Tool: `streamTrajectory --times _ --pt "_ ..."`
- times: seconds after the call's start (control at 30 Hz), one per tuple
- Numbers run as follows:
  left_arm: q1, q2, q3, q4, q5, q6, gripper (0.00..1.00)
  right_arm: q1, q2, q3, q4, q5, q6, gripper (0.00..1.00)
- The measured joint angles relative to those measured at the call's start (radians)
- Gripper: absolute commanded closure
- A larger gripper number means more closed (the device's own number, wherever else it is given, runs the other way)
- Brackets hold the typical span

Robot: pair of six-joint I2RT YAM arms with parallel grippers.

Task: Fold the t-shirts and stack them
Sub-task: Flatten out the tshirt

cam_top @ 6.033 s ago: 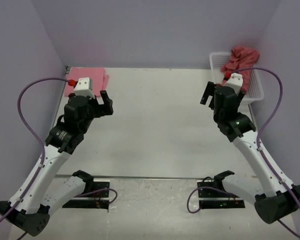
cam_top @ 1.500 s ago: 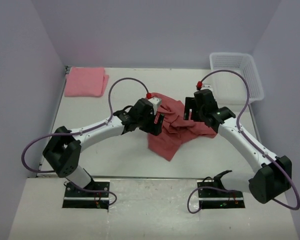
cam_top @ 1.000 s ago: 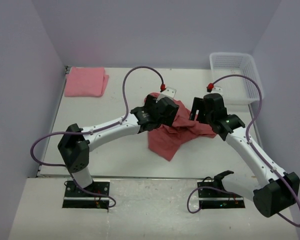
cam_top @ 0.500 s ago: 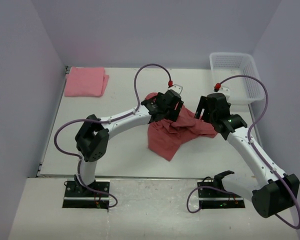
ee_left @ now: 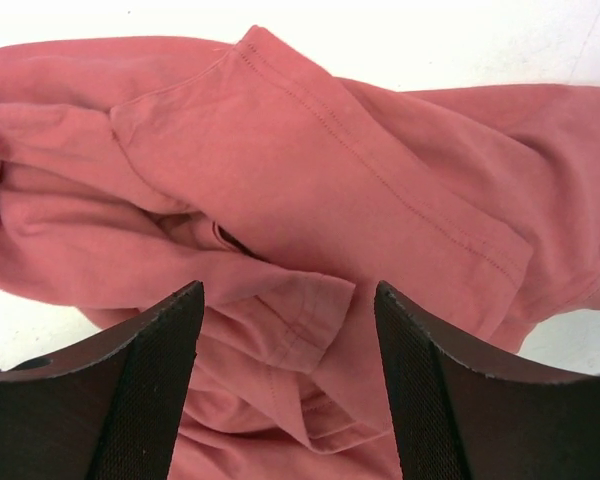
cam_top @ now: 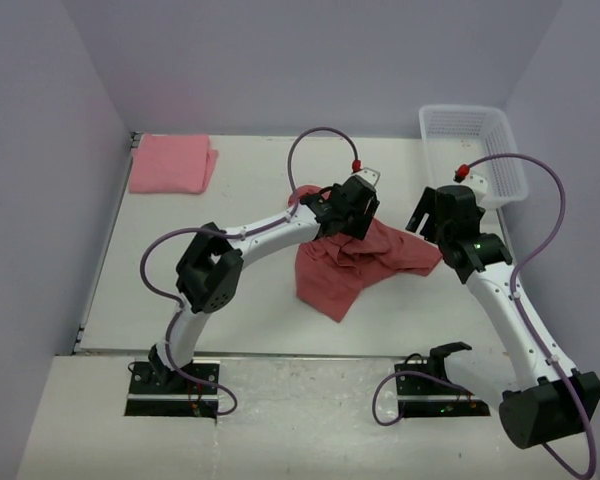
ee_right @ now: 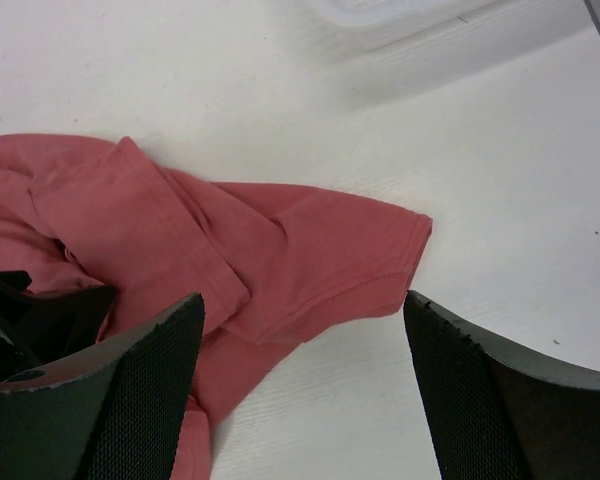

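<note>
Both grippers stand spread, pinching nothing: the left gripper [ee_left: 285,300] low over the crumpled brick-red t-shirt [cam_top: 350,268] at mid-table, the right gripper [ee_right: 300,310] over its right edge. Farther back, the folded pink t-shirt [cam_top: 172,163] lies in the left corner, a white lattice basket [cam_top: 450,125] at right.

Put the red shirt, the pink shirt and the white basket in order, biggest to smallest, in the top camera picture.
1. The crumpled red shirt, spread widest.
2. The white basket, nearly as big, so that's close.
3. The folded pink shirt, clearly smallest.
</note>
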State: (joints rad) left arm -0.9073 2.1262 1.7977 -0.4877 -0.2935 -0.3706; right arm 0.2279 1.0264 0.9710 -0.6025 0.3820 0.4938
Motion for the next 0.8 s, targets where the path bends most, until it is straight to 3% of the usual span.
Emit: streamTrajectory --times 0.33,0.43,0.53,0.57,0.8 --pt "0.003 0.064 0.04 -0.002 0.043 0.0 0.43 -0.001 -0.003 0.0 -0.01 -0.006 0.0 0.19" --pt "0.005 0.07 0.04 -0.01 0.051 -0.002 0.62 -0.002 -0.007 0.0 -0.011 -0.006 0.0 0.19" --pt "0.01 0.07 0.04 -0.01 0.051 -0.003 0.93 -0.006 -0.006 0.0 -0.011 -0.006 0.0 0.19" --pt "0.011 0.07 0.04 -0.011 0.05 -0.004 0.97 -0.006 -0.006 0.0 -0.011 -0.006 0.0 0.19" --pt "0.016 0.002 -0.032 -0.026 -0.006 0.01 1.0 -0.006 0.031 0.0 -0.011 -0.021 0.0 0.19"
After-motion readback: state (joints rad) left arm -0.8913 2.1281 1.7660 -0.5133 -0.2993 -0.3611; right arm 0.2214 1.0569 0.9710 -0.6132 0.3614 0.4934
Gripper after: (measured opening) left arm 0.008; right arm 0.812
